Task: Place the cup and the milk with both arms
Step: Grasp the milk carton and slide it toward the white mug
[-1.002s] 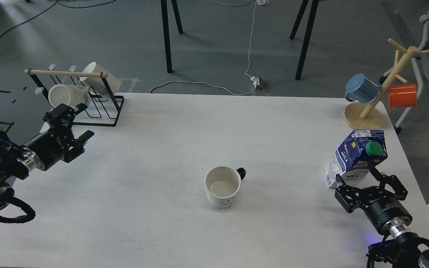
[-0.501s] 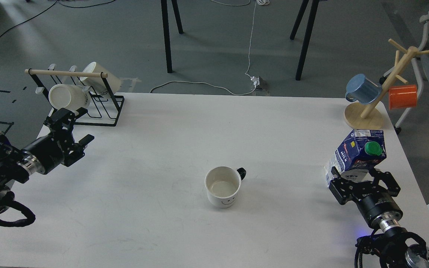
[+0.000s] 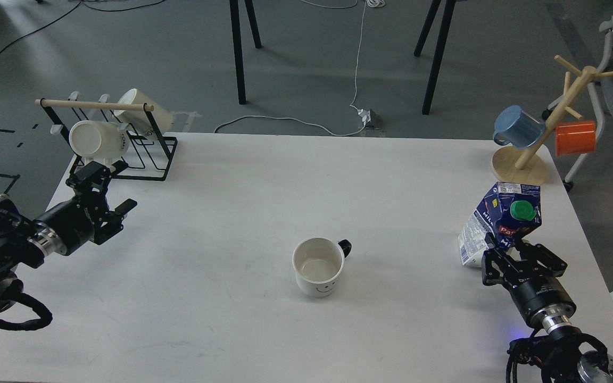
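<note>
The cup (image 3: 318, 267) stands upright near the middle of the white table (image 3: 264, 181), with its smiley face toward me and its black handle at the back right. The milk carton (image 3: 499, 226), dark blue above and white below with a green cap, stands upright near the table's right edge. My right gripper (image 3: 520, 254) is closed around the carton's lower part from the near side. My left gripper (image 3: 108, 189) is open and empty over the table's left side, far left of the cup.
A black wire rack (image 3: 125, 149) with two cream mugs stands at the back left, just behind my left gripper. A wooden mug tree (image 3: 530, 154) with a blue mug (image 3: 518, 126) and an orange mug (image 3: 575, 138) stands at the back right, behind the carton.
My right gripper has moved up to the carton and its fingers have narrowed onto it. The carton has turned and shifted slightly left. My left gripper has dropped back slightly toward me.
</note>
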